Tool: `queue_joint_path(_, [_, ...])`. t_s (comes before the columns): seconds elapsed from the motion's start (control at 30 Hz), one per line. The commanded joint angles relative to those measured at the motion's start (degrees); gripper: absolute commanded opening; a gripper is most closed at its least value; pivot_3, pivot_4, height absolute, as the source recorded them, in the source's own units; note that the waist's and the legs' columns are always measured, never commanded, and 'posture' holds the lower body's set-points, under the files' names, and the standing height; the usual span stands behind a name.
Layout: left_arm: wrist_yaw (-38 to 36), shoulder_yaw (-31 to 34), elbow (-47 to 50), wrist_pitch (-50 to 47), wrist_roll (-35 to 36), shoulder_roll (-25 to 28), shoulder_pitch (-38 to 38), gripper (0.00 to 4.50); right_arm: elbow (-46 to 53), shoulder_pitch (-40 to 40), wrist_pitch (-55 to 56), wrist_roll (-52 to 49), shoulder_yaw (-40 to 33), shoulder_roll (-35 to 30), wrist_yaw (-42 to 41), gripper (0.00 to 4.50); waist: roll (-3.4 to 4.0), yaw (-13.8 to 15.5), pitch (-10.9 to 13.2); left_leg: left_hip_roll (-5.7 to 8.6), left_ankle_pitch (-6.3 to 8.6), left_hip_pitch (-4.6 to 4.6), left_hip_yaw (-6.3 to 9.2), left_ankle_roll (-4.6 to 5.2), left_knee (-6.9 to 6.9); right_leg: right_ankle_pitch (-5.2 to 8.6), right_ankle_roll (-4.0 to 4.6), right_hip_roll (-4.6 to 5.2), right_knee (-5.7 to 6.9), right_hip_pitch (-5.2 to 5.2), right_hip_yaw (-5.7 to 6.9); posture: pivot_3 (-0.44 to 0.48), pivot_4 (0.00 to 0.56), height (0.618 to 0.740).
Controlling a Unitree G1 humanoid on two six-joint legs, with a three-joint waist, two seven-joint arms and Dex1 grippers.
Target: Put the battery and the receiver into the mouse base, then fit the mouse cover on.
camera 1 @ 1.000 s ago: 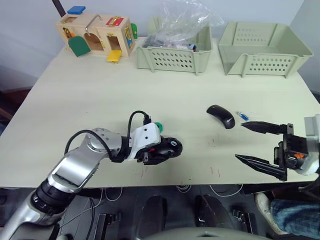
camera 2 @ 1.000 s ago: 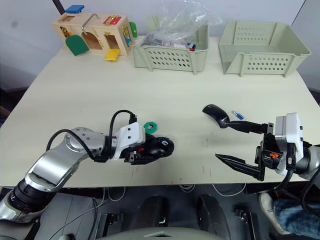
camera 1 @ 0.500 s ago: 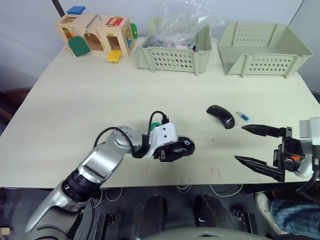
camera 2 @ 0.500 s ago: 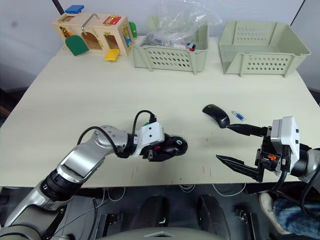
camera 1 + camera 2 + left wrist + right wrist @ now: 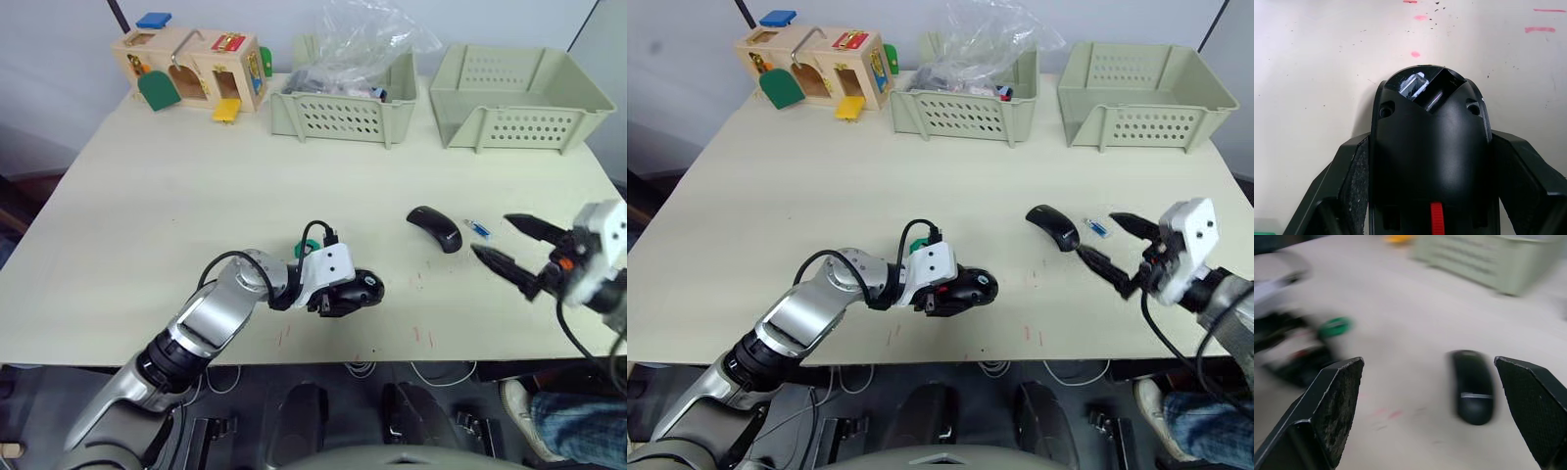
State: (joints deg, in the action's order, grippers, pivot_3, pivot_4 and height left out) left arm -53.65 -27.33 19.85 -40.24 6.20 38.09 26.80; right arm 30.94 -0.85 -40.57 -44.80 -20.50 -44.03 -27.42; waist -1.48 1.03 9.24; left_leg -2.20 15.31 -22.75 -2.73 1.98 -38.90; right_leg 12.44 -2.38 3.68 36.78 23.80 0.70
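My left gripper (image 5: 345,293) is shut on the mouse base (image 5: 355,290), a black oval body resting on the table in front of centre. In the left wrist view the mouse base (image 5: 1431,161) sits between the two fingers (image 5: 1352,186), red wheel towards the wrist and open compartment at the far end. The mouse cover (image 5: 434,227), a smooth black shell, lies to the right. Just right of it is the small blue battery (image 5: 478,227). My right gripper (image 5: 490,234) hovers open right by the battery, fingers pointing left. The mouse cover (image 5: 1473,387) lies ahead between its fingers. The receiver is out of view.
A green octagonal disc (image 5: 310,246) lies just behind the left wrist. Two pale green baskets (image 5: 343,108) (image 5: 514,98) stand at the back, the left one holding a plastic bag. A wooden toy box (image 5: 191,69) is at the back left. The table's front edge (image 5: 392,352) is close.
My left gripper slid the mouse base to the right across the table. My right gripper swung forward and left, from the table's front edge to beside the battery and cover.
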Motion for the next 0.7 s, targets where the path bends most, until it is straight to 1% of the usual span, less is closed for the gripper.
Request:
queue_joint_path(0.03, [-0.24,-0.68,0.09,0.20,-0.62,-0.57,0.33,3.00,-4.30,4.49,-4.68,4.00,3.53,-2.96,2.14,4.50,0.00,0.04,0.00,0.01,0.00,-0.03,-0.01,0.00,0.00,-0.01,-0.02,0.00,-0.01,0.00,0.05,0.000,0.150,0.740])
queue_joint_path(0.13, [-0.42,-0.80,-0.08,-0.11,-0.73,-0.95,1.10,3.00,-11.19,9.85,-6.12,7.67,7.42,-3.85,1.83,4.50,0.01,-0.11,0.00,0.01,0.00,-0.01,-0.02,0.01,-0.09,-0.01,-0.01,0.00,-0.01,-0.02,0.01,0.000,0.150,0.740])
queue_joint_path(0.17, [-0.40,-0.89,0.00,-0.19,-0.85,-1.02,1.16,3.00,-13.27,11.88,-6.01,11.06,9.64,-4.00,3.57,4.50,0.01,-0.08,0.00,0.01,0.00,-0.04,-0.03,0.01,-0.13,0.00,-0.01,0.00,-0.01,-0.03,0.03,0.000,0.150,0.740])
queue_joint_path(0.23, [-0.31,-1.00,0.18,-0.51,-1.04,-1.33,1.25,3.00,-16.88,15.49,-9.39,14.76,13.64,-4.92,4.74,4.50,0.03,-0.18,0.01,0.00,0.01,-0.08,-0.01,0.03,-0.13,-0.01,-0.02,-0.01,-0.01,-0.02,0.05,0.000,0.150,0.740])
queue_joint_path(0.27, [-0.28,-1.06,0.33,-0.72,-1.04,-1.51,1.26,3.00,-19.19,17.29,-10.05,14.90,14.19,-4.19,4.23,4.50,0.04,-0.15,0.01,0.00,0.01,-0.09,-0.01,0.03,-0.13,-0.01,-0.04,-0.01,-0.01,-0.01,0.04,0.000,0.150,0.740])
queue_joint_path(0.3, [-0.24,-1.15,0.48,-0.96,-1.05,-1.73,1.36,3.00,-20.98,18.43,-8.29,15.15,15.19,-3.97,1.43,4.50,0.03,-0.20,0.01,0.00,0.01,-0.09,-0.01,0.03,-0.14,-0.02,-0.05,-0.01,-0.01,0.00,0.03,0.000,0.150,0.740])
queue_joint_path(0.37, [-0.14,-1.22,0.68,-1.44,-1.09,-2.08,1.61,3.00,-24.71,21.13,-7.91,15.24,15.86,-2.96,-0.90,4.50,0.04,-0.19,0.02,0.00,0.01,-0.10,-0.01,0.03,-0.15,-0.12,-0.22,-0.02,-0.02,-0.01,0.04,0.000,0.150,0.740])
queue_joint_path(0.47, [-0.13,-1.26,1.03,-1.99,-1.05,-2.16,1.70,3.00,-28.01,23.55,-6.77,17.06,16.66,-2.50,-2.69,4.50,0.06,-0.22,0.03,0.00,0.02,-0.09,-0.01,0.03,-0.16,-0.12,-0.23,-0.03,-0.02,-0.01,0.03,0.000,0.150,0.740])
queue_joint_path(0.5, [-0.13,-1.32,1.20,-2.21,-1.00,-2.21,1.70,3.00,-29.26,24.37,-6.50,17.58,16.96,-2.40,-3.39,3.95,0.06,-0.19,0.03,0.00,0.02,-0.10,-0.01,0.04,-0.16,-0.13,-0.23,-0.03,-0.02,-0.01,0.04,0.000,0.150,0.740])
queue_joint_path(0.57, [-0.12,-1.42,1.43,-2.47,-0.98,-2.30,1.72,3.00,-31.00,25.40,-6.13,18.77,17.89,-2.52,-4.99,3.27,0.06,-0.17,0.03,0.00,0.02,-0.10,-0.01,0.03,-0.16,-0.13,-0.23,-0.03,-0.02,-0.01,0.04,0.000,0.150,0.740])
queue_joint_path(0.6, [-0.06,-1.45,1.51,-2.62,-0.99,-2.38,1.76,3.00,-31.93,25.93,-5.76,19.98,18.67,-2.57,-5.24,2.63,0.06,-0.20,0.03,0.00,0.02,-0.10,0.00,0.04,-0.16,-0.13,-0.23,-0.02,-0.02,-0.01,0.04,0.000,0.150,0.740])
queue_joint_path(0.7, [0.04,-1.51,1.89,-3.04,-0.99,-2.41,1.72,3.00,-33.56,26.94,-5.37,22.21,19.44,-2.19,-5.58,2.63,0.07,-0.21,0.03,0.00,0.02,-0.10,0.00,0.04,-0.16,-0.13,-0.23,-0.03,-0.02,-0.01,0.04,0.000,0.150,0.740])
